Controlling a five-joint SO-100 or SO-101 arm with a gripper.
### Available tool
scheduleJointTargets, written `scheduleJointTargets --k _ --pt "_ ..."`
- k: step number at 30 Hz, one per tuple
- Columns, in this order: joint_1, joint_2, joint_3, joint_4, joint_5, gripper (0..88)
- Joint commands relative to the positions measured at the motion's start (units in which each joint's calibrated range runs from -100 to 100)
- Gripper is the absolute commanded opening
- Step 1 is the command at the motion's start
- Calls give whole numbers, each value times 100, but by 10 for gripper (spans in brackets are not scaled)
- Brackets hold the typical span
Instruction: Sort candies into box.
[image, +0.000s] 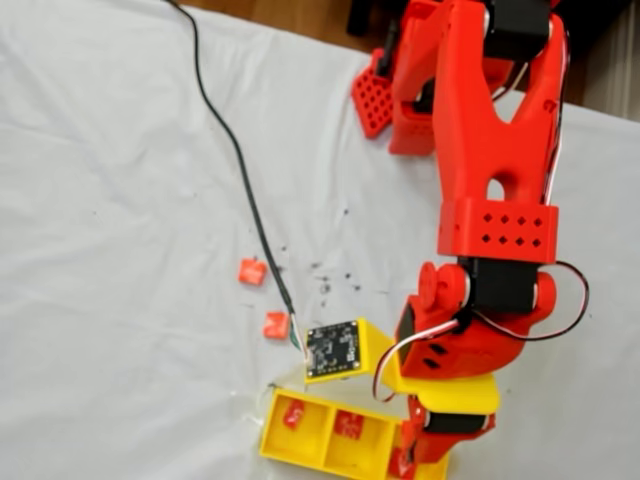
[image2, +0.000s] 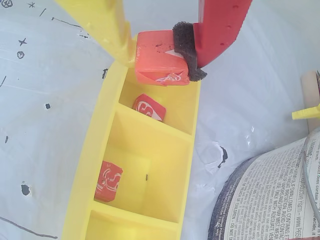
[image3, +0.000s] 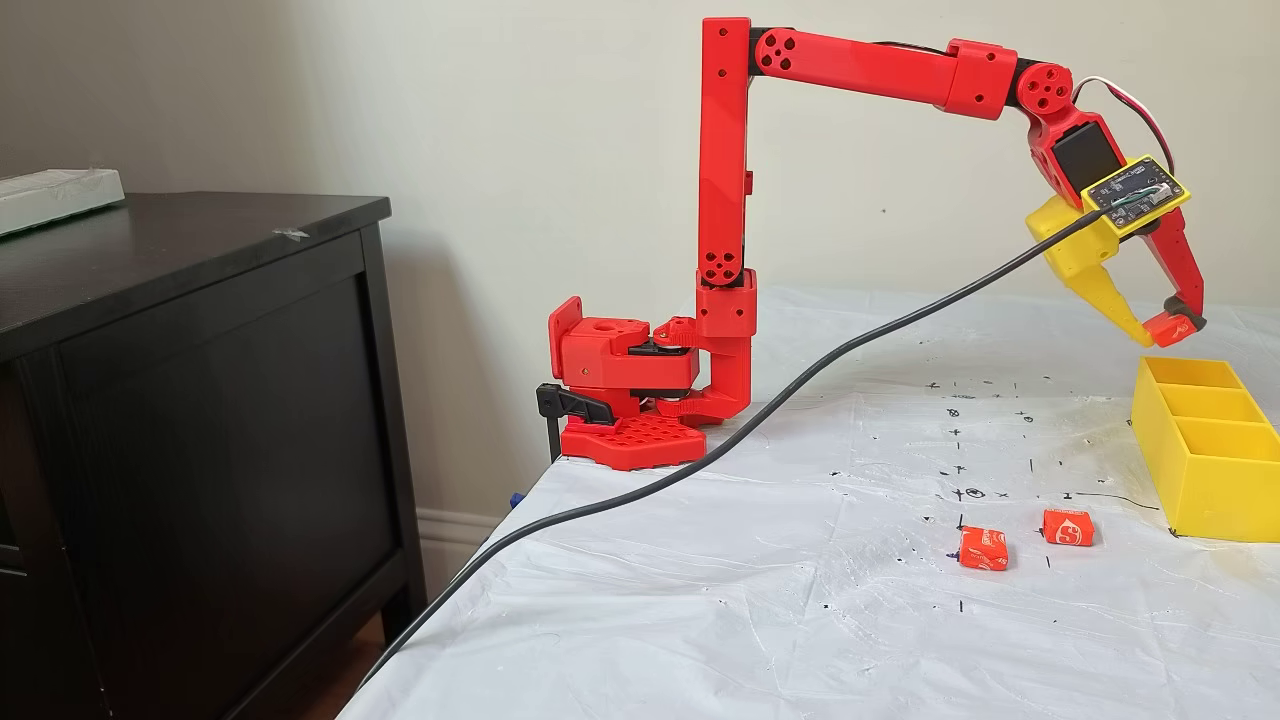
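White crinkled plastic sheet (image3: 800, 600) over table, marked with black dots. Glossy red printed arm (image3: 725, 200) at 1 o'clock in side fixed view. Bright-yellow hard-plastic box (image2: 95, 150), long, shallow, three square compartments. Gripper (image2: 162, 60) of one yellow finger and one red finger with dark foam pad, clamped on a square orange-red wrapped candy (image2: 160, 62), held directly above end compartment. One loose candy (image2: 149, 107) in that compartment; another (image2: 108, 181) in middle one, at 6 o'clock from gripper. Two more candies (image3: 983, 548) (image3: 1067, 527) on sheet, well apart from gripper.
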Motion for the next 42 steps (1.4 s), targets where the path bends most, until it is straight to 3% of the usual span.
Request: scheduleJointTargets --k 1,6,11,19,25,38,42 --pt "-197 -46 -640 -165 -29 7" --pt "-225 72 -667 -231 -103 23" --pt "-243 149 -695 -198 -93 242" --pt "-234 149 -695 -116 -156 348" --pt "-188 55 -695 -18 -171 335" --pt "111 -632 -722 956 -5 26" --pt "346 -818 -658 1292 132 8"
